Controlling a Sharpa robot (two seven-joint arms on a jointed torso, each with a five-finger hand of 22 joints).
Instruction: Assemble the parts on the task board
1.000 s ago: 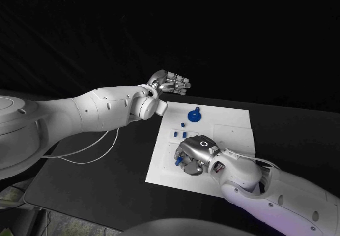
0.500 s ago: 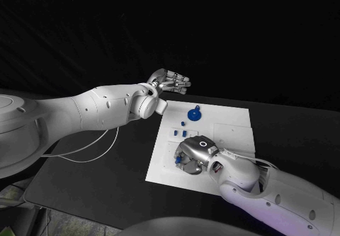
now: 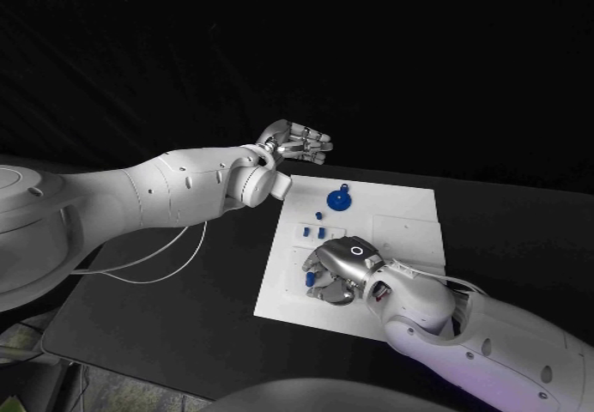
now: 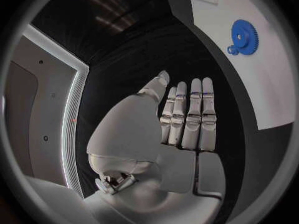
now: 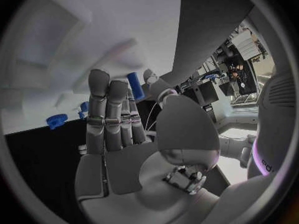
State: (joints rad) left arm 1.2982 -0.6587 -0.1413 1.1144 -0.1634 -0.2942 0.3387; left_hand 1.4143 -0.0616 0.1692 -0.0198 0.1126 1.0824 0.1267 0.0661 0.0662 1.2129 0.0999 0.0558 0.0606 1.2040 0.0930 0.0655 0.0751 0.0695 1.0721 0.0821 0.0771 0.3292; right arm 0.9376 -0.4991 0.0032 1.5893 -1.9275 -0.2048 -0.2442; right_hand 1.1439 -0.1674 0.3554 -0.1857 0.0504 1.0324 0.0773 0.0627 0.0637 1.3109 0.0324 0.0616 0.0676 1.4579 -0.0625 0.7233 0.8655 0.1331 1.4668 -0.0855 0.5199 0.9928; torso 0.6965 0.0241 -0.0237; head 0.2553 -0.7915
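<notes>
Over on the left, the left hand (image 3: 297,142) hangs above the black worktop (image 3: 173,300) just beyond the far left corner of the task board (image 3: 409,215), well clear of every part. Its wrist view shows the left hand (image 4: 181,119) flat, fingers (image 4: 194,112) straight and lying side by side, thumb alongside, nothing in the palm: released, touching nothing. From that same wrist view the blue gear (image 4: 244,35) lies on the white board with a small blue ring at its edge.

On the task board itself, the blue gear (image 3: 341,201) lies flat near the far edge, a tiny blue piece (image 3: 319,215) just on the near side of it. Nearer still, two short blue pegs (image 3: 319,232) stand in a row, between the gear and the right hand.

The right hand (image 3: 341,273) is down over the near half of the board, back of the hand up, fingers pointing down at the white surface. A blue part (image 3: 311,280) peeks out at its left side, touching the fingertips. The right wrist view shows the right hand (image 5: 134,129) with fingers (image 5: 102,112) held together and extended, and a blue peg (image 5: 135,86) upright between the thumb tip and the nearest finger: pinched there. Beyond the fingers, the gear (image 5: 56,120) shows at the board's edge.
</notes>
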